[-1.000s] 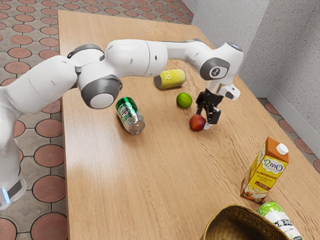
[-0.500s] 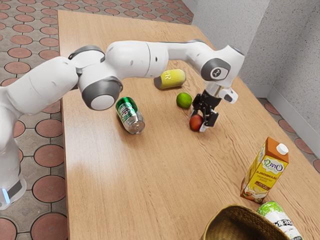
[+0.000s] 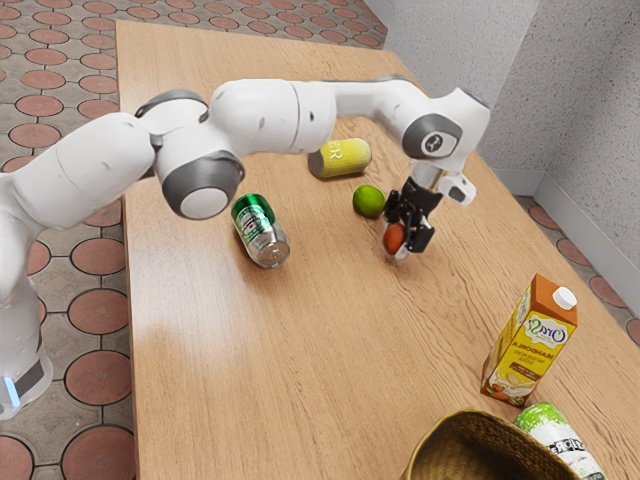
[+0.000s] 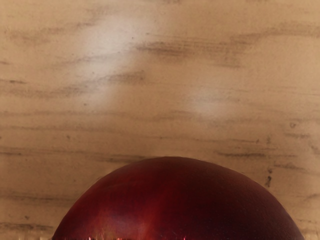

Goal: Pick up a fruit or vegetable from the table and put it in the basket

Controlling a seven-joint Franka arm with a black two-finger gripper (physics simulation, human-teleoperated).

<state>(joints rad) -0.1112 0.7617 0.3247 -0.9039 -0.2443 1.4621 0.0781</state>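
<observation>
In the exterior view my gripper [image 3: 401,245] is low over the table, its two fingers closed against opposite sides of a red fruit [image 3: 394,238]. The fingers partly cover the fruit. The wrist view has the dark red, rounded top of the fruit [image 4: 175,200] at its lower edge, in front of the wood grain. A brown woven basket [image 3: 438,442] stands at the exterior view's bottom edge, partly cut off. Close beside the gripper lies a green lime [image 3: 368,201].
A yellow can [image 3: 340,158] lies beyond the lime, and a green-and-silver can [image 3: 260,231] lies toward the exterior view's left. Near the basket are an upright juice carton [image 3: 530,341] and a green-and-white can [image 3: 560,440]. All are on the wooden table [image 3: 270,370].
My gripper has shifted slightly toward the exterior view's left around the red fruit, and its fingers have come together on it. The fruit now appears slightly higher in that view.
</observation>
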